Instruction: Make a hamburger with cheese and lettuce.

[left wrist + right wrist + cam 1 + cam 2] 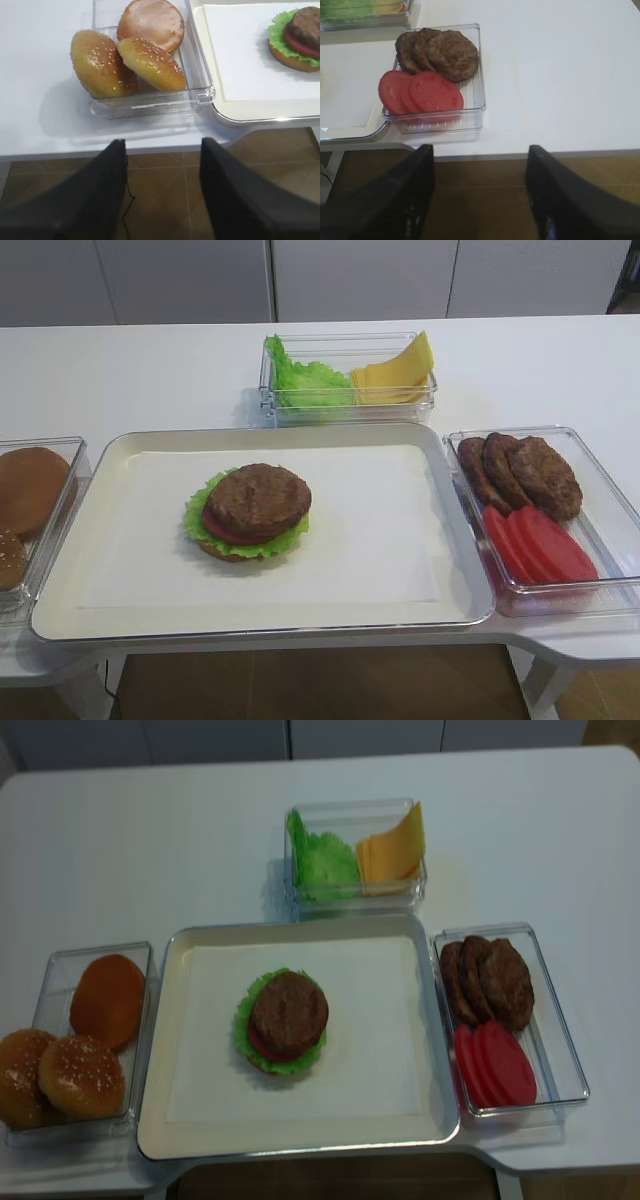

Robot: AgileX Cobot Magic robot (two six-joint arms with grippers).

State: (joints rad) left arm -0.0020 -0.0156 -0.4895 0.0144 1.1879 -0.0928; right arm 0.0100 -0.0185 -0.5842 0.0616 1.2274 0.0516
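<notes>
The hamburger (252,512) (285,1022) (296,37) sits left of centre on the cream tray (455,540): bun base, frilly green leaf, tomato slice, brown patty on top. The cheese (392,373) (390,850) leans in a clear box behind the tray, beside the lettuce (302,378) (322,860). My right gripper (480,187) is open and empty, hanging over the floor in front of the table edge. My left gripper (163,182) is likewise open and empty, off the front edge below the bun box. Neither gripper shows in the two high views.
A clear box (600,520) on the right holds dark patties (440,52) and tomato slices (420,92). A clear box (200,87) on the left holds buns (125,57). White paper (350,540) lines the tray.
</notes>
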